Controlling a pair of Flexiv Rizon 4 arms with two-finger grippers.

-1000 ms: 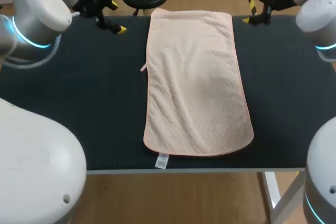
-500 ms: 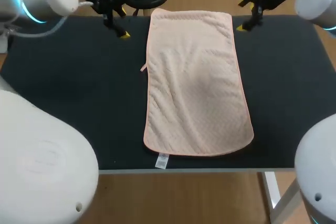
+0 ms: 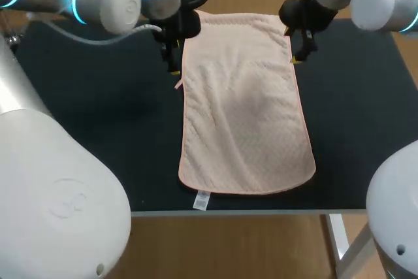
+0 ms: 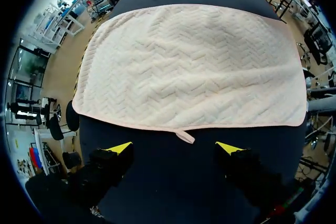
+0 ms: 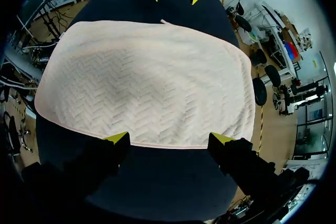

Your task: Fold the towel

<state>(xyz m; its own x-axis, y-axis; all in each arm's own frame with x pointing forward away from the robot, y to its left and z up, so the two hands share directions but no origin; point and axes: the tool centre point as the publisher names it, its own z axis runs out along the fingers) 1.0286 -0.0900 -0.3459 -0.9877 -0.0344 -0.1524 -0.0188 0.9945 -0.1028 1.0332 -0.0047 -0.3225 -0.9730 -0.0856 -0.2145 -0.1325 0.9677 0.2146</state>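
Towel: pale pink rectangular towel with a herringbone weave (image 3: 245, 102) lies flat and spread out in the middle of the surface, long side running away from the robot. Slight ripples, no fold in it yet.
Towel details: small pink loop tab (image 3: 177, 85) sticks out from the left long edge; white care label (image 3: 201, 200) hangs at the near short edge.
Left hand: left hand (image 4: 175, 148) is spread wide and holds nothing. It sits just beside the left long edge toward the far end, with the loop tab ahead, between its fingers.
Right hand: right hand (image 5: 169, 139) is also wide and empty, with its yellow tips right at the right long edge, opposite the left hand.
Surface: black matte surface (image 3: 98, 129) shows on both sides of the towel.
Step, as judged: both hands are lining up to pinch opposite edges before the first fold.
Doing it well: bring both down level and take the hem only, one layer each. The left hand should grip cloth, not just the loop. Lift both together and keep the cloth taut between them. Carry the far end over to meet the near edge squarely.
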